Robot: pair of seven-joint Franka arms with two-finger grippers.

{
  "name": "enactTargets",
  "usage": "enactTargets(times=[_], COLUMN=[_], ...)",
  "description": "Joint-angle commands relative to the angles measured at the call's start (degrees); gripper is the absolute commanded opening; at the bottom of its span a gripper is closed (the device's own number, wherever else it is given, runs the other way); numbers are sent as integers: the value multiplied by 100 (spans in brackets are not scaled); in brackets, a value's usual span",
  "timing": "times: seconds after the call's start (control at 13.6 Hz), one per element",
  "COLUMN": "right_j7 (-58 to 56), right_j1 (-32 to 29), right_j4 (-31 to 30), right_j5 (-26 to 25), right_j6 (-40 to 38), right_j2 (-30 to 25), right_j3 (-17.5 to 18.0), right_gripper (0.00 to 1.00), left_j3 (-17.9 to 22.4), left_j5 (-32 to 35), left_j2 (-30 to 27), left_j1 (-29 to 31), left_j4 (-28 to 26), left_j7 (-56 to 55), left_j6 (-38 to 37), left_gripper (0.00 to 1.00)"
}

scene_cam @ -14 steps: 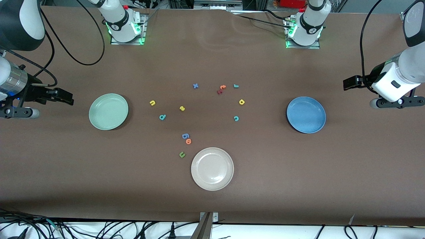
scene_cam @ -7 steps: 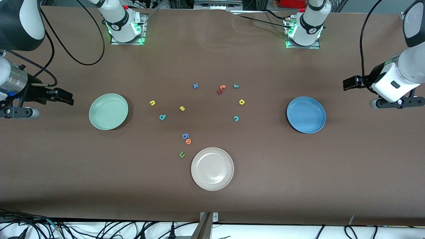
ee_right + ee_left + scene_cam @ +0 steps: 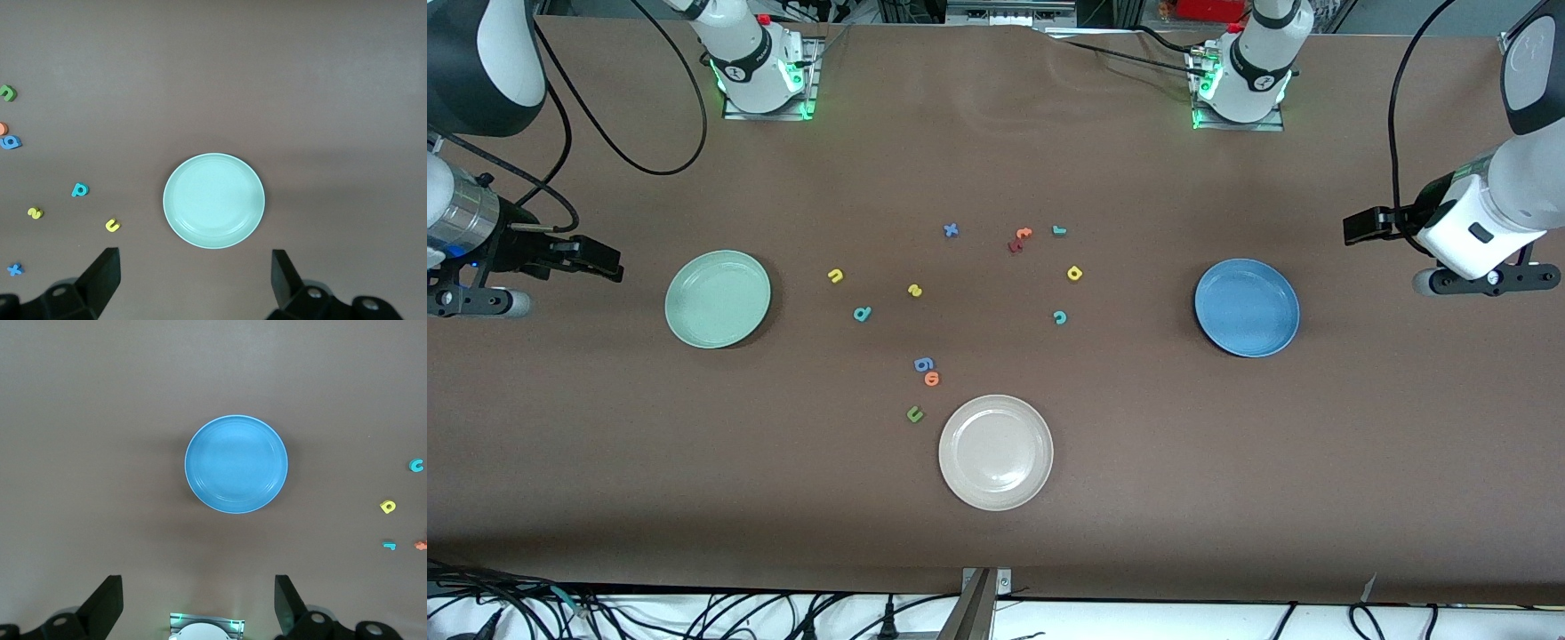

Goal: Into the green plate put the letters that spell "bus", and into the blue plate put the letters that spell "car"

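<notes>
Even, fairly bright overhead light covers the brown table (image 3: 1138,498), with a dimmer band along its edge nearest the front camera. The plates cast only thin soft shadows, and the beige plate (image 3: 996,452) carries a faint sheen without hard glare. Both wrist views are sharp at the centre, while green lamps glow at the arm bases (image 3: 765,84).

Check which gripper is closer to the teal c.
Left. The left gripper, open, hangs past the blue plate at its own table end; the right gripper, open, hangs past the green plate, farther from the teal c.
</notes>
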Motion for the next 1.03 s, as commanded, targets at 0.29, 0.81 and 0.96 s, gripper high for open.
enactTargets(times=[0.29, 0.81, 0.96], right_j7=[28, 28, 37], right_j1=[-65, -56, -65], right_j4=[104, 104, 104], right_j5=[-23, -23, -23], right_j6=[-70, -70, -70], right_j2=[24, 24, 24], right_j3=[53, 53, 53], right_gripper=[100, 100, 100], left_j3=[75, 66, 66], left_j5=[5, -3, -3], left_j2=[312, 320, 320], left_j1=[85, 85, 85], left_j4=[402, 419, 419], left_j7=[134, 134, 134], left_j6=[-46, -37, -37], left_gripper=[100, 100, 100])
